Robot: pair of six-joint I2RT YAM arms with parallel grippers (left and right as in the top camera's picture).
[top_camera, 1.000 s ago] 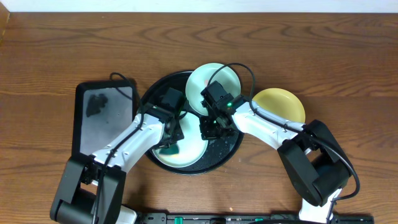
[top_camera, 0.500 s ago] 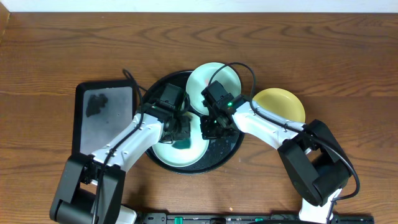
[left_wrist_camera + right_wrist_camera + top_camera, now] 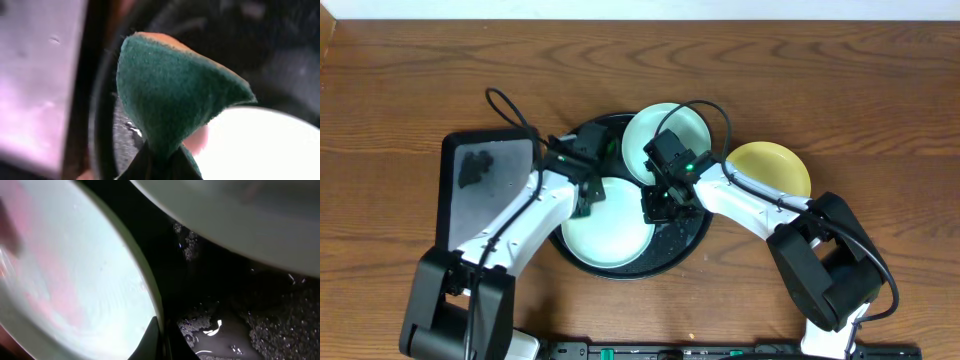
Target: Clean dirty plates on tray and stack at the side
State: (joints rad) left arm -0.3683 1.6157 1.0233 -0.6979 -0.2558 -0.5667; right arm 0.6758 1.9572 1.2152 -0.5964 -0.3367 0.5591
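Plates lie in three places: one mint-blue plate (image 3: 610,232) flat in the round black tray (image 3: 692,240), a second mint-blue plate (image 3: 670,135) propped over the tray's far rim, and the yellow plate (image 3: 770,170) on the table (image 3: 820,80) just beside the tray on the right. The left gripper (image 3: 586,203) has its jaws closed on a folded teal sponge (image 3: 175,105). The left wrist view shows the sponge over the tray's left rim, at the upper-left edge of the plate lying flat; whether it touches that plate cannot be told. The right gripper (image 3: 658,207) stands at the same plate's right edge, jaws pinched on its rim. Wet specks (image 3: 225,325) glisten on the tray floor beside it. A black rectangular tray (image 3: 485,200) lies just left of the round one
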